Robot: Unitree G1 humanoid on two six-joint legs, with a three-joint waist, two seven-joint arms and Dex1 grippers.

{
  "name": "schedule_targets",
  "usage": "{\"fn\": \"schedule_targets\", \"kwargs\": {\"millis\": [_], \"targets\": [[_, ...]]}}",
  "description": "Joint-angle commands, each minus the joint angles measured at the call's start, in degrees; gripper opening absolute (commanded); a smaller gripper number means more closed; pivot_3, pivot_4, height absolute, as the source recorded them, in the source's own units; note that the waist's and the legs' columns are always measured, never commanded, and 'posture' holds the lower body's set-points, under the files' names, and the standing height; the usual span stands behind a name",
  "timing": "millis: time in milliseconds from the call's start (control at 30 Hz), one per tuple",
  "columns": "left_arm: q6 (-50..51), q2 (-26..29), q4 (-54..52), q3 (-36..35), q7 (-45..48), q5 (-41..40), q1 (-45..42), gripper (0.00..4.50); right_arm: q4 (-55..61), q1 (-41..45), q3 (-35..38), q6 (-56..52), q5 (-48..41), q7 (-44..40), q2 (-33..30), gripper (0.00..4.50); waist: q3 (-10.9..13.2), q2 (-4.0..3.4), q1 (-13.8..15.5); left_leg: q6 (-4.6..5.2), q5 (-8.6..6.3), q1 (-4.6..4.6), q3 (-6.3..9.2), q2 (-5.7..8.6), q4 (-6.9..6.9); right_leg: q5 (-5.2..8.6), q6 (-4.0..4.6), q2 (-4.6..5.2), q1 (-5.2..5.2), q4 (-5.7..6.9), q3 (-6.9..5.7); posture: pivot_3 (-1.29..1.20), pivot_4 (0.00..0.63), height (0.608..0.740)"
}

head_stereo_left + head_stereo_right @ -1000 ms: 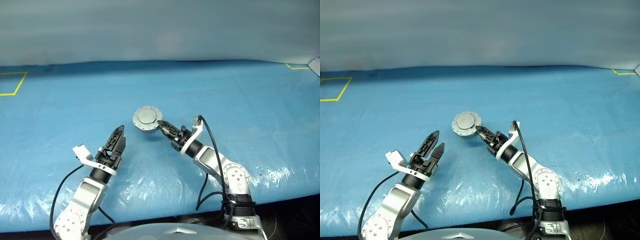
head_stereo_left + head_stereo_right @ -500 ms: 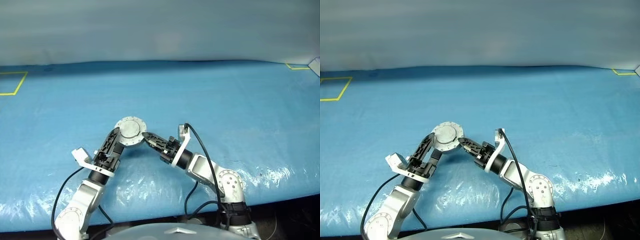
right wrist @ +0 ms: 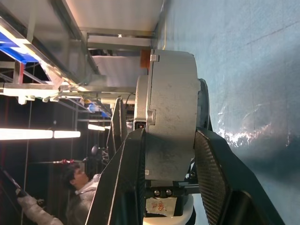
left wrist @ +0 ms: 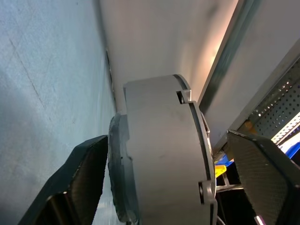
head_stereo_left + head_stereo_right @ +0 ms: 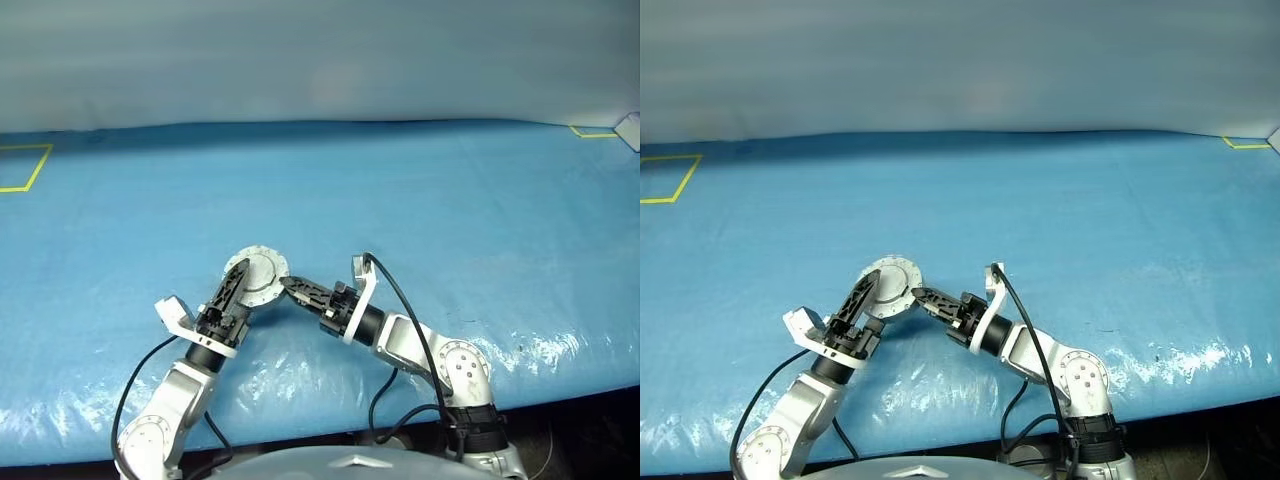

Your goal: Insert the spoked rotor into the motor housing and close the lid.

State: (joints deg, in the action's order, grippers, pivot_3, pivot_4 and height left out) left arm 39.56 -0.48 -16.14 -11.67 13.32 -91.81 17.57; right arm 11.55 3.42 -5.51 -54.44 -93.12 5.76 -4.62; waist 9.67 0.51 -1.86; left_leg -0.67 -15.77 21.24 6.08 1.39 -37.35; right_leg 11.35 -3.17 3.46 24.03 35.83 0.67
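The right gripper (image 5: 290,286) clamps the motor housing's (image 5: 259,276) edge, holding it above the blue table (image 5: 450,220); the left gripper (image 5: 866,291) straddles its opposite side, fingers (image 4: 84,173) apart, one not touching.

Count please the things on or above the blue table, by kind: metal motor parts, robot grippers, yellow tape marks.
Metal motor parts: 1, the closed motor housing, held above the blue table
Robot grippers: 2, left gripper and right gripper
Yellow tape marks: 2, left mark, right mark
Total: 5
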Motion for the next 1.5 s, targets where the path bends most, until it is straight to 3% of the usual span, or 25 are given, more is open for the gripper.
{"fn": "schedule_targets", "kwargs": {"millis": [33, 167, 333, 500, 600, 733, 967, 1267, 1500], "targets": [[-0.1, -0.9, -3.7, 1.4, -2.3, -2.4, -0.1, 2.57, 5.7, 1.2, -0.4, 1.1, 2.5, -5.0, 0.2, 1.16, 0.0, 0.0, 0.1, 0.0, 0.0, 0.02, 0.0, 0.0, -0.01, 0.0, 0.0, 0.0, 0.01, 0.0, -0.01, 0.0, 0.15, 0.74], [-0.7, -1.8, -5.0, 2.5, -5.4, -3.5, -0.5, 2.45, 6.5, 0.9, -0.2, 2.5, 6.8, -7.5, 0.0, 1.16, 0.0, 0.01, 0.1, -0.01, 0.0, 0.2, 0.01, 0.01, -0.07, -0.02, -0.03, 0.0, 0.17, 0.03, -0.01, 0.0, 0.15, 0.74], [-2.8, -1.8, -5.5, 2.0, -6.8, -2.3, -2.4, 2.45, 7.4, 0.0, 0.7, 5.0, 13.5, -11.7, -1.6, 2.86, 0.0, 0.01, 0.2, -0.01, 0.0, 0.37, -0.01, 0.03, -0.13, -0.06, -0.07, 0.0, 0.34, 0.03, 0.01, 0.0, 0.15, 0.74], [-6.3, -0.4, -2.4, -1.0, -10.0, 1.0, -8.1, 2.45, 10.0, -2.2, -0.7, 7.7, 24.9, -16.9, -7.2, 4.48, 0.0, 0.03, 0.7, -0.01, 0.01, 0.37, -0.02, 0.04, -0.22, -0.08, -0.09, 0.0, 0.31, 0.06, 0.01, 0.0, 0.15, 0.74], [-8.2, 1.4, 1.6, -2.7, -10.8, 4.7, -13.5, 2.45, 11.7, -4.1, -1.8, 11.5, 32.3, -20.8, -9.8, 4.5, 0.0, 0.03, 0.7, -0.02, 0.01, 0.37, -0.02, 0.04, -0.27, -0.11, -0.09, -0.02, 0.29, 0.08, 0.01, 0.0, 0.15, 0.74], [-10.7, 3.2, 11.6, -6.1, -13.1, 8.6, -24.2, 2.45, 13.9, -7.7, -5.6, 26.3, 50.4, -25.9, -12.2, 4.5, 0.0, 0.08, 1.1, -0.02, 0.02, 0.38, -0.02, 0.07, -0.44, -0.19, -0.23, -0.04, 0.24, 0.09, 0.0, 0.0, 0.15, 0.74], [-11.6, 4.9, 28.5, -9.6, -11.5, 15.6, -38.3, 2.45, 9.7, -10.4, -10.3, 39.5, 71.6, -26.1, -13.8, 4.5, 0.0, 0.16, 1.0, -0.06, 0.04, 0.39, -0.07, 0.11, -0.52, -0.48, -0.44, -0.03, 0.22, 0.05, 0.08, 0.0, 0.15, 0.74], [-16.8, 5.0, 46.6, -12.5, -6.5, 27.2, -50.6, 2.45, 8.0, -13.1, -11.0, 40.7, 76.3, -26.6, -10.5, 4.5, 0.0, 0.3, 1.0, -0.11, 0.07, 0.4, -0.06, 0.11, -0.52, -0.58, -0.29, -0.04, 0.23, 0.05, 0.08, 0.0, 0.15, 0.74], [-18.0, 5.7, 54.5, -15.0, -5.7, 33.4, -53.8, 2.45, 8.4, -13.2, -11.3, 37.9, 75.8, -28.7, -9.8, 4.5, 0.0, 0.3, 1.0, -0.1, 0.07, 0.38, -0.05, 0.11, -0.52, -0.6, -0.32, -0.04, 0.23, 0.07, 0.07, 0.0, 0.15, 0.74]]}}
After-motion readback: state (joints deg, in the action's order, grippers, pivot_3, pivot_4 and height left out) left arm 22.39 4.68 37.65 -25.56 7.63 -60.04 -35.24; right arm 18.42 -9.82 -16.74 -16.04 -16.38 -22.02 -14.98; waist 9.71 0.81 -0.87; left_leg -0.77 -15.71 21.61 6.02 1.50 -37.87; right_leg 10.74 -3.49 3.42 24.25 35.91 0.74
